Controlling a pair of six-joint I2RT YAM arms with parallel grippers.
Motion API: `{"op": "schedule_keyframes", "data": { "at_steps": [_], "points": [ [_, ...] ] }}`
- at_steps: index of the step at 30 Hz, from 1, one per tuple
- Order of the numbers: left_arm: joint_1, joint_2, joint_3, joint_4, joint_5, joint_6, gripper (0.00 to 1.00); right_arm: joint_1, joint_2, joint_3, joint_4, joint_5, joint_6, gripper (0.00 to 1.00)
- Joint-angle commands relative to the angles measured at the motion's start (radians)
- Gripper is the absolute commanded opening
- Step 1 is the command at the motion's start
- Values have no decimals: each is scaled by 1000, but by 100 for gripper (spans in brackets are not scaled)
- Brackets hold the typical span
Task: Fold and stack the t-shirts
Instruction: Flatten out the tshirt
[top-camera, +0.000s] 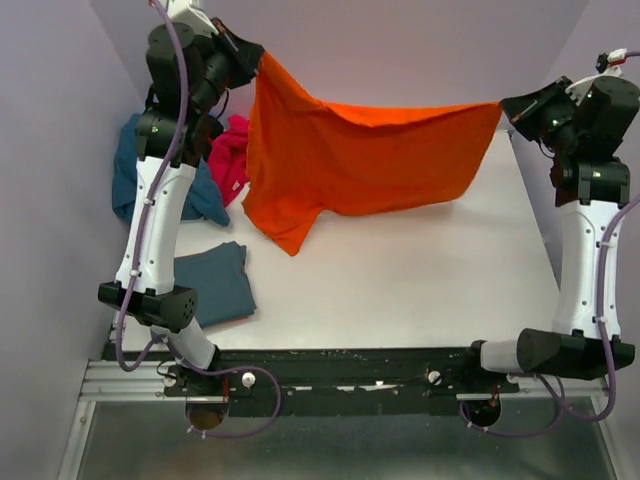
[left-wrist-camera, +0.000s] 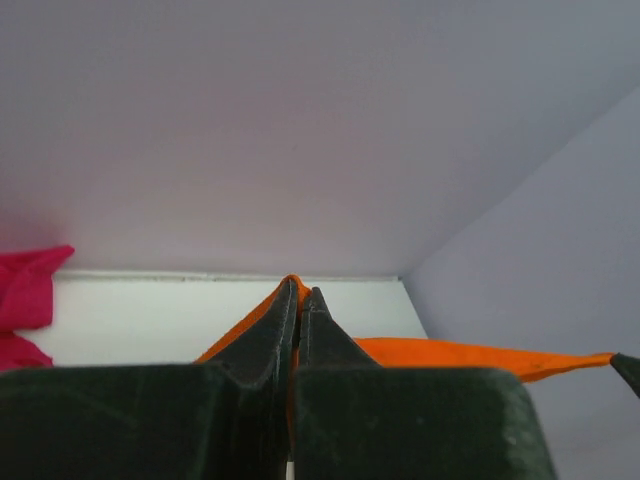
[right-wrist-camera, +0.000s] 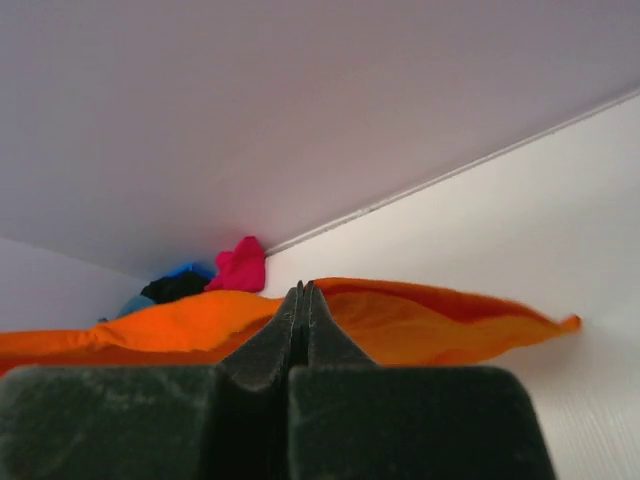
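The bright orange t-shirt (top-camera: 350, 160) hangs stretched in the air above the table between both grippers. My left gripper (top-camera: 258, 56) is shut on its upper left corner; orange cloth (left-wrist-camera: 470, 355) shows at its jaws. My right gripper (top-camera: 503, 106) is shut on the upper right corner, with orange cloth (right-wrist-camera: 430, 320) past its tips. A folded slate blue-grey t-shirt (top-camera: 212, 283) lies at the near left. A teal t-shirt (top-camera: 195, 190) and a magenta-pink t-shirt (top-camera: 230, 155) lie crumpled at the far left; the pink one also shows in the right wrist view (right-wrist-camera: 240, 265).
The white table (top-camera: 420, 280) is walled by lilac panels on the left, back and right. The black rail (top-camera: 350, 365) with both arm bases runs along the near edge. The left arm's forearm (top-camera: 160, 220) stands over the teal shirt.
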Motion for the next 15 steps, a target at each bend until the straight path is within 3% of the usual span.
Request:
{"op": "schedule_keyframes", "data": {
  "at_steps": [1,9,15],
  "points": [
    [40,-50,151,-93,29,35,0,-8,-91,43,-101,-64,-40,1],
    [49,-425,-146,26,-32,58,0,-7,-455,-144,-33,-54,-118,1],
    [51,-441,17,-27,-47,94,0,-8,-507,19,-108,26,-143,1]
  ]
}}
